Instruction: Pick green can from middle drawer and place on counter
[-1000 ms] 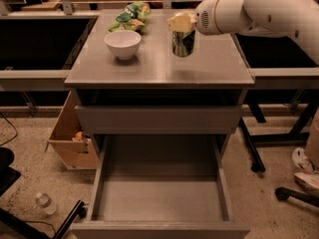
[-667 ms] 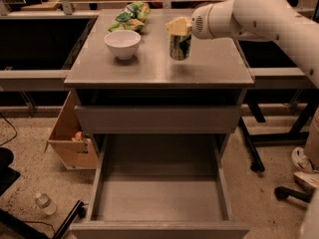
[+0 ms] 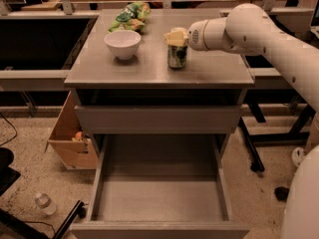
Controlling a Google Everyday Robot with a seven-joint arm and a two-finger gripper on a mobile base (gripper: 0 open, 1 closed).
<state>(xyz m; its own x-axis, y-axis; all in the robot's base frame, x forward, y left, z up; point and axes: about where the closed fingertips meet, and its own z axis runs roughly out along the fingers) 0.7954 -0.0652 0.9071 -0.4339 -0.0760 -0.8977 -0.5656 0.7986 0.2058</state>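
Observation:
The green can [image 3: 177, 57] stands upright on the counter [image 3: 149, 71], right of centre. My gripper [image 3: 175, 37] comes in from the right on the white arm, with its pale fingers around the can's top. The can's base looks to be resting on the counter top. The middle drawer [image 3: 159, 203] is pulled out wide open below the counter, and its grey floor is bare.
A white bowl [image 3: 122, 43] sits on the counter left of the can. A green snack bag [image 3: 130, 15] lies behind the bowl. A shut drawer front [image 3: 158, 119] is above the open drawer. A cardboard box [image 3: 70, 141] and a plastic bottle [image 3: 44, 203] are on the floor at left.
My gripper has carried the green can down and a little left, from just above the counter onto its surface.

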